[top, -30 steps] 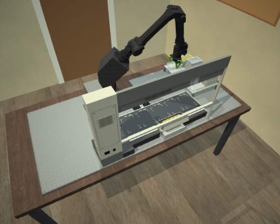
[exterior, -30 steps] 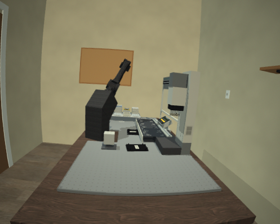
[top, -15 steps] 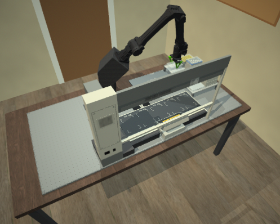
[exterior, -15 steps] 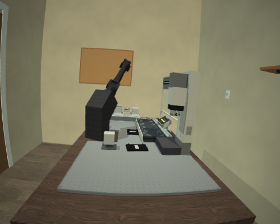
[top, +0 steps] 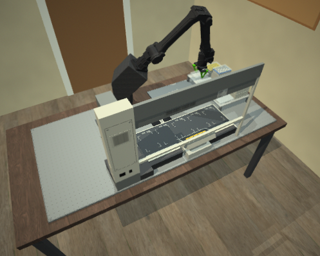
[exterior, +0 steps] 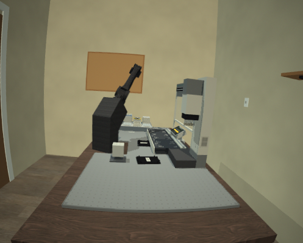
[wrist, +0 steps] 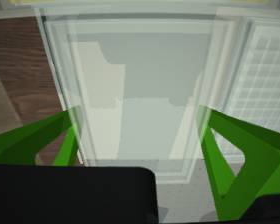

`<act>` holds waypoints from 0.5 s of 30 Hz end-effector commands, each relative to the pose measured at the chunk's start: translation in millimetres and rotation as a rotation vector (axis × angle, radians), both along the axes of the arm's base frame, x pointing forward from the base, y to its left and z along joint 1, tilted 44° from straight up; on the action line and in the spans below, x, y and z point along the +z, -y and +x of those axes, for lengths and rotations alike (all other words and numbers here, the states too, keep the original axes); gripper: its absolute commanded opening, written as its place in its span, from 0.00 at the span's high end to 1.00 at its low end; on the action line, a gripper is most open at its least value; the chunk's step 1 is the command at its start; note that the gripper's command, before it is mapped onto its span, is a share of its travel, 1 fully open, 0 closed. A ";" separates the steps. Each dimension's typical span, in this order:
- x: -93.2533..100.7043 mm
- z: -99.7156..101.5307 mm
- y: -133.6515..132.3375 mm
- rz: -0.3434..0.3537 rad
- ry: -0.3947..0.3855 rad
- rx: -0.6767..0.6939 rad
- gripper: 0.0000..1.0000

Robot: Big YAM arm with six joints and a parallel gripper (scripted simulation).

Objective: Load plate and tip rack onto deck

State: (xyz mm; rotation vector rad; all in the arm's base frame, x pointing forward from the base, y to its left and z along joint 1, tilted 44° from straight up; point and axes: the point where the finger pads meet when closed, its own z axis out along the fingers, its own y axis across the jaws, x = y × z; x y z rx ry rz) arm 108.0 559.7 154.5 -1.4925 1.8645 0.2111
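Wrist view, left to right: brown desk [wrist: 13,75] wood at the left edge; then the left green finger [wrist: 46,137], pressed to the left long wall of a clear, pale cover [wrist: 141,90] that fills the centre of the view. The right green finger [wrist: 231,150] bears on the opposite long wall. Pincer [wrist: 139,135] spread wide and clamped on this clear cover, gripped across its short width. Through the cover, pale and grey patches show; no label readable. Just right of it, a white gridded item [wrist: 263,70], lying close alongside. A yellow strip shows along the top edge; cannot tell what it belongs to.

Top view: cream instrument tower [top: 116,141] at left of the deck, then the dark deck [top: 182,125] with white bracket marks, nothing standing on the marked positions in sight. The black arm [top: 169,38] reaches to the far right corner of the desk, pincer [top: 201,73] down on a white item at the SHELF [top: 169,88]; a yellowish rack and a white gridded rack [top: 222,69] stand just beside it to the right.

Plate M06 cannot be identified in any view.
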 end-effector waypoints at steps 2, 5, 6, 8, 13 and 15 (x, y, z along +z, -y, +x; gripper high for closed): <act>14.3 1.9 -4.9 0.037 0.008 0.008 1.00; 7.3 2.9 -7.7 0.026 0.007 0.007 1.00; 4.5 3.7 -8.1 0.022 0.007 0.005 1.00; 4.5 3.7 -8.1 0.022 0.007 0.005 1.00; 11.2 4.8 -11.4 0.036 0.008 0.005 1.00; 10.1 3.8 -13.1 0.036 0.008 0.008 1.00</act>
